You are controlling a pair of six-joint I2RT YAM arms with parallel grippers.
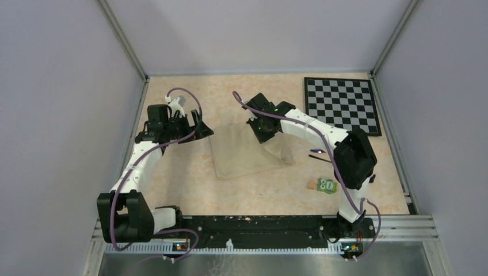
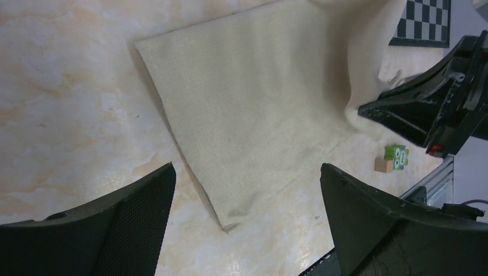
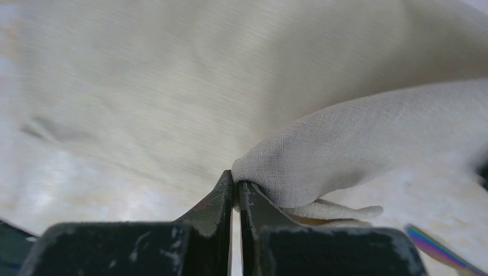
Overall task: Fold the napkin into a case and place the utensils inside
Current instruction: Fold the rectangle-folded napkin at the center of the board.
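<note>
Near right of the desk (image 1: pixel 184 178): a green block (image 1: pixel 328 185) with a small tan cube (image 1: pixel 311 184) just beside it, both apart from the cloth. Just beyond them we are seeing the utensils (image 1: pixel 320 153). They are thin and dark, one is flashing purple-blue, and they are lying right of the napkin (image 1: pixel 244 155), partly hidden by the right arm.

Mid-desk: the napkin is lying mostly flat, with its right side raised. The right tool (image 3: pixel 235 183) is clamping a fold of that edge, jaws pressed together on the cloth, and holding it above the flat part. The left tool (image 2: pixel 247 171) is hanging near the napkin's far left corner, jaws wide apart, gripping nothing.

Far right: the chessboard (image 1: pixel 342 104), uninvolved.

We are reading this as the first fold in hand, with no case formed yet. The next move is calling for the pinched edge to go leftward over the flat cloth and down square. The open tool may be needed to pin the left side against sliding.
</note>
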